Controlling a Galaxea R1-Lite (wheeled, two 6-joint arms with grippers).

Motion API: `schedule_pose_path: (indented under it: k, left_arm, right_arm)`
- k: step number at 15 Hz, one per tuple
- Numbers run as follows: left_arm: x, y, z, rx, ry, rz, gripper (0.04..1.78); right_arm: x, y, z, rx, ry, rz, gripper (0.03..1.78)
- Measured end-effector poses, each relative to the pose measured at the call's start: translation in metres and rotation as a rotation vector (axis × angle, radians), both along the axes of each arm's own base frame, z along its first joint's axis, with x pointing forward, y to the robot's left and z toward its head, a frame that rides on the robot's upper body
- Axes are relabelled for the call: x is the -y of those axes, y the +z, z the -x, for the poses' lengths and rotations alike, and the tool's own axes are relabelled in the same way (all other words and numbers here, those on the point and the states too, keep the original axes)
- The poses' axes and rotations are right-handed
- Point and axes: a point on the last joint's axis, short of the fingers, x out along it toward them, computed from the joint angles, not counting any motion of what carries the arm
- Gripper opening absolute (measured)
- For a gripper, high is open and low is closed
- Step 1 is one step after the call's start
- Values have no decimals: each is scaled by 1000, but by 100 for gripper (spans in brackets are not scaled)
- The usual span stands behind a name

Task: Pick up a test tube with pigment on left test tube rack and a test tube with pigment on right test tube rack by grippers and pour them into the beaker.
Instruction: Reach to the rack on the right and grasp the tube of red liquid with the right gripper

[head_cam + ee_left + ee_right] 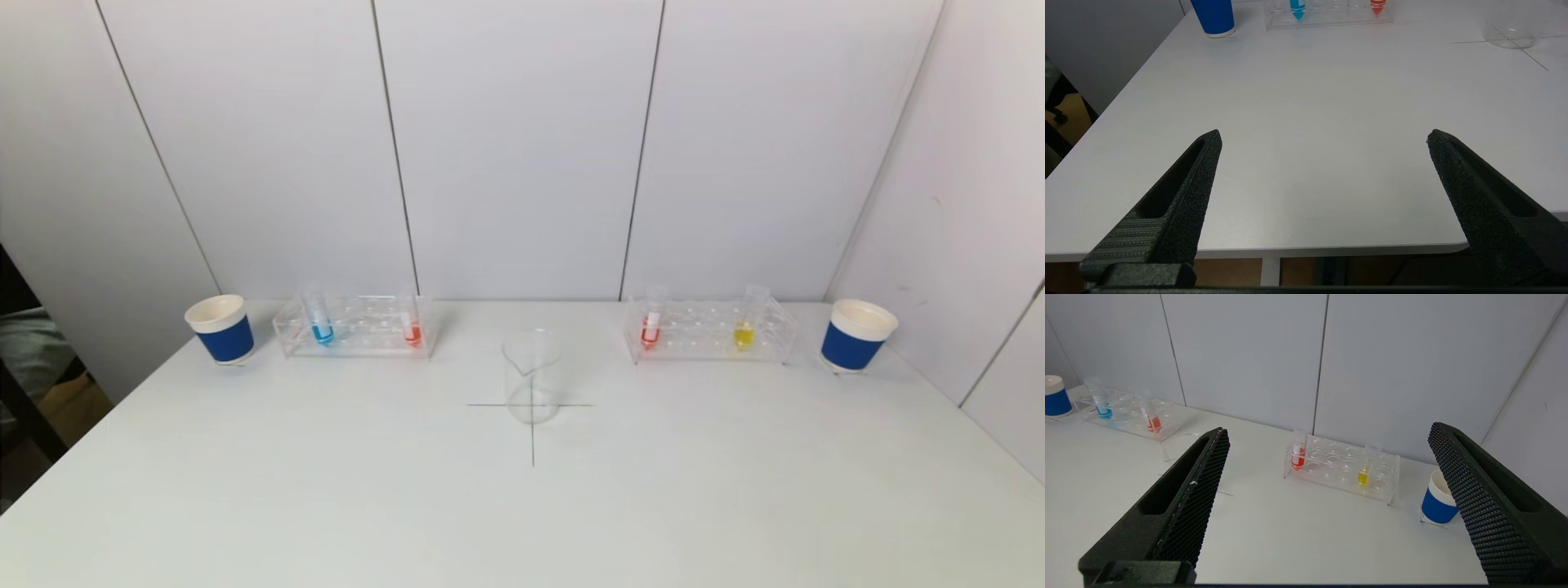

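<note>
Nothing is being held yet — the task is sitting at its opening step, the approach; the left gripper (1323, 136) is hanging just off the near edge of the table (326, 490) with its jaws spread wide and empty, and the right gripper (1329, 430) is standing equally wide, also carrying nothing.

Well ahead of the left gripper the left test tube rack (1327, 18) is standing at the far side, holding a blue tube (1297, 8) and a red tube (1377, 6); a blue cup (1213, 16) is sitting just beside that rack, and the beaker (1508, 34) is lying ahead and off toward the other arm.

Ahead of the right gripper the right test tube rack (1341, 467) is showing between its fingers, a red-filled tube (1298, 451) at one end and a yellow tube (1365, 471) farther along; a second blue cup (1437, 502) is standing just beside it.

The beaker looks empty, so both pours are pending; the next move is probably calling for each gripper to be travelling forward to its own rack, lining its open jaws around one tube's upper part — clear of the neighbouring tube — before closing and lifting straight up.
</note>
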Motion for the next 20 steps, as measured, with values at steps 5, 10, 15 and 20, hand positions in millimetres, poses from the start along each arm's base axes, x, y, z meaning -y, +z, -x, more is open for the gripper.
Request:
schedule_pose_path:
  k: [5,10,15,20]
  left_arm:
    - [0,0,0,0,0,0,176]
    - [0,0,0,0,0,0,176]
    - [0,0,0,0,0,0,176]
    - [0,0,0,0,0,0,176]
  right_arm:
    - [-17,-14,-80,-77,54,4,177]
    - [-42,-53,-147,-123,104,11,177]
    - [-63,-111,-202,-149,78,17,177]
    - [-88,-173,-242,-117,9,14,177]
